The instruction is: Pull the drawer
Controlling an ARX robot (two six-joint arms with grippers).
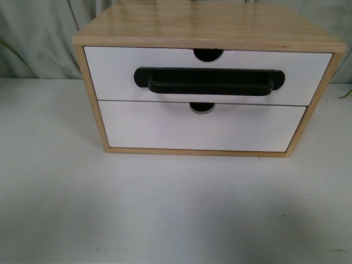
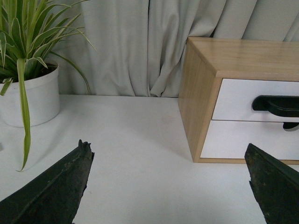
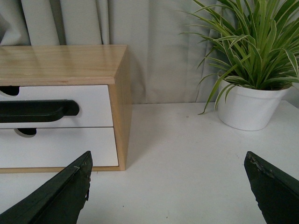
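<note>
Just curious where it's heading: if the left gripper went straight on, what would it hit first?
Likely the bare table, then the curtain: the open left gripper points beside the cabinet, missing the drawer. Depth is unclear.

Top drawer [image 1: 115, 74] — white front, black bar handle [image 1: 209, 81] — fully shut, flush w/ cabinet

Cabinet [image 1: 209, 25] stands on table [image 1: 165, 209], curtain [image 1: 33, 33] behind. The drawer [image 1: 110, 69] sits directly above lower drawer [image 1: 165, 129]. Left potted plant [image 2: 28, 95] stands left of cabinet; right potted plant [image 3: 247, 107] stands right of it.
</note>
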